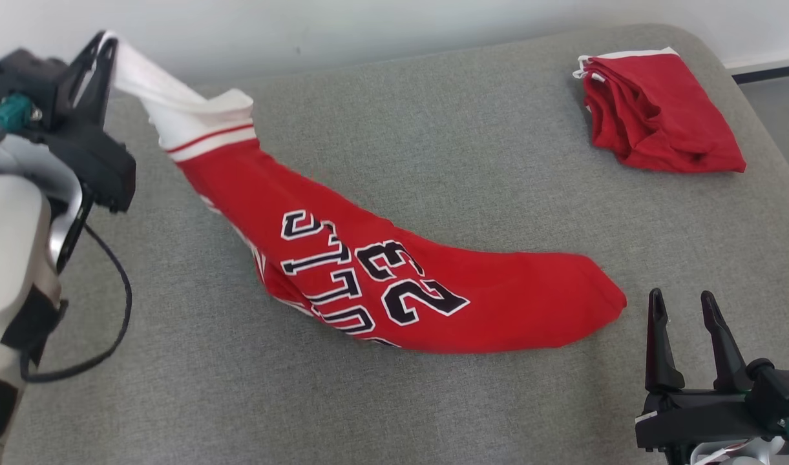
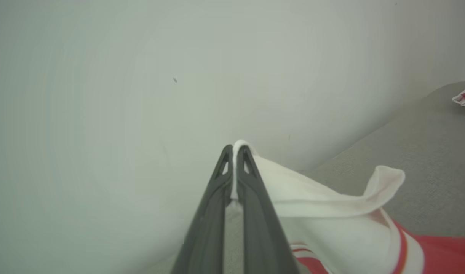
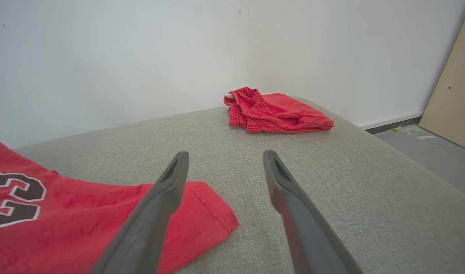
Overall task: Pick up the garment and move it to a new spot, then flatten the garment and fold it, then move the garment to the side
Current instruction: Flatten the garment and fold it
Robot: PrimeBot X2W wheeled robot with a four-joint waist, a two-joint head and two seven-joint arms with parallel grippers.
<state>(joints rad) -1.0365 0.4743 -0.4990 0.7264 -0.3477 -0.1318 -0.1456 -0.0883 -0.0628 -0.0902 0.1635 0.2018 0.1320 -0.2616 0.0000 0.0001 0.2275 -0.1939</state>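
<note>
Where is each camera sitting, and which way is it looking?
Head view: up on the head, looking down at the cushion, jersey, left gripper and right gripper.
Left wrist view: on the left wrist, facing the wall along shut fingers pinching the jersey's white edge.
Right wrist view: on the right wrist, looking low across the cushion along open fingers toward the folded red cloth.
All share the jersey.

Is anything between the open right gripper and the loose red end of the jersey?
Nothing visible. Bare grey cushion separates the right gripper from the jersey, whose near end lies just left of the open fingers. The folded red garment sits apart at the far right corner.
</note>
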